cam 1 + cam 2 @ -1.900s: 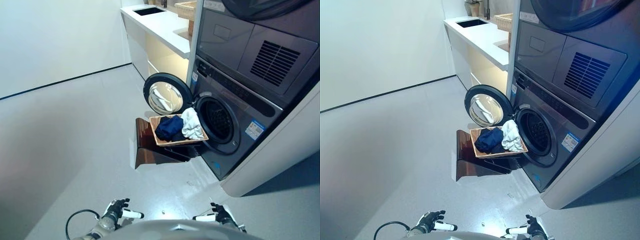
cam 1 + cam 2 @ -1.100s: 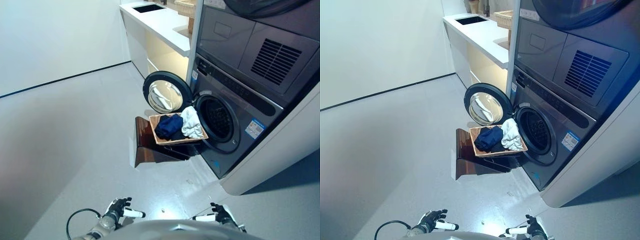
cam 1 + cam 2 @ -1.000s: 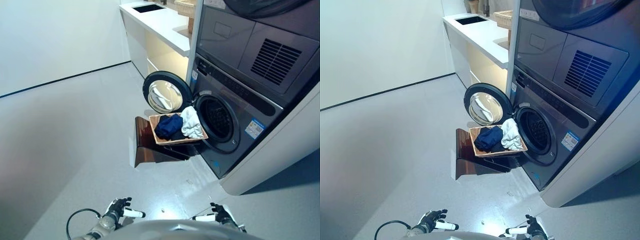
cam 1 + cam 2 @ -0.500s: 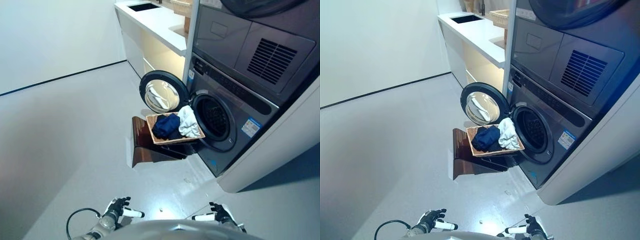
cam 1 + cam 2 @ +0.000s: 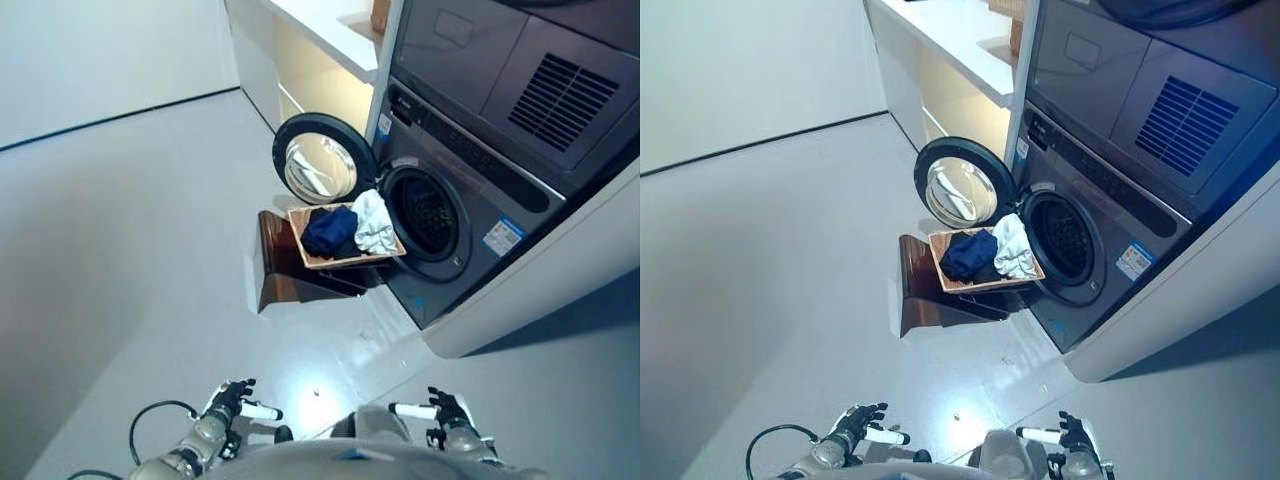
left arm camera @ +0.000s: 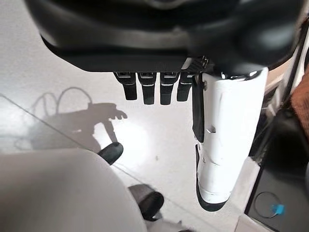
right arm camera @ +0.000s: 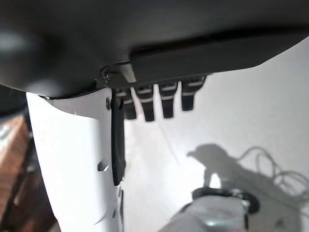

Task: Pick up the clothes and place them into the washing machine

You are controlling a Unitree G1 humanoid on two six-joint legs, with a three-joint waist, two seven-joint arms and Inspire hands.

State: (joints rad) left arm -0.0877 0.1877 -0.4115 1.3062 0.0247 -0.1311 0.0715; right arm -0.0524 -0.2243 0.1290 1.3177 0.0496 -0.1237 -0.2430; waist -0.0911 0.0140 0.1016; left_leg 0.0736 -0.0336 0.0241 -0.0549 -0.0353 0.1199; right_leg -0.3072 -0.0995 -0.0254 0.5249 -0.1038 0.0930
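A wicker basket (image 5: 310,262) sits on a brown stand (image 5: 278,280) in front of the washing machine (image 5: 470,210). In it lie a dark blue garment (image 5: 330,230) and a white garment (image 5: 374,225). The machine's round door (image 5: 322,160) is swung open and the drum opening (image 5: 428,213) shows dark. My left hand (image 5: 228,401) and right hand (image 5: 446,410) hang low near my body, far from the basket. Both hands are open and empty, fingers straight (image 6: 145,87) (image 7: 166,104).
A white counter (image 5: 320,25) with lit shelves runs along the wall behind the machine. A second appliance (image 5: 520,70) is stacked above the washer. Grey floor (image 5: 130,230) stretches between me and the basket.
The whole picture has shifted: the camera tilted down and moved, so the basket and machine sit higher and slightly left. My hands hang as before.
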